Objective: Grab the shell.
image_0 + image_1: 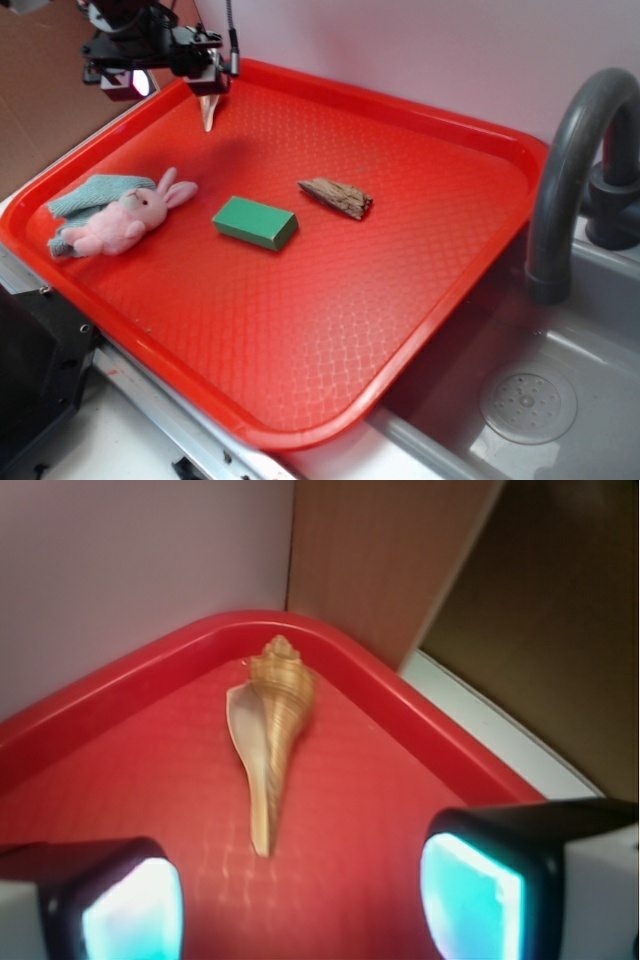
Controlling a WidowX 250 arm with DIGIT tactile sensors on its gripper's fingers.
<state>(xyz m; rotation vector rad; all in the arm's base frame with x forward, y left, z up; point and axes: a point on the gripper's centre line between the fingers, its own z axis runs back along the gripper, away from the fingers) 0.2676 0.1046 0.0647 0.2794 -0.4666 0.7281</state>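
So in the exterior view your gripper is parked up at the far left corner of the red tray, and the shell is right under it, pale tip poking out below the fingers. Can't really tell from here whether anything's touching it. Well away from the gripper, toward the middle of the tray, you've got the green block and a dark rough bark piece a bit beyond it. The pink bunny is lying on a teal cloth near the tray's left edge. Grey faucet and sink are way off on the far side from the gripper.

Wrist view clears it up: the fingers are spread wide apart, nothing between them. The shell lies flat on the tray just ahead of the gripper, roughly centred in the gap, long point aimed back at you and the fat spiral end tucked into the tray corner
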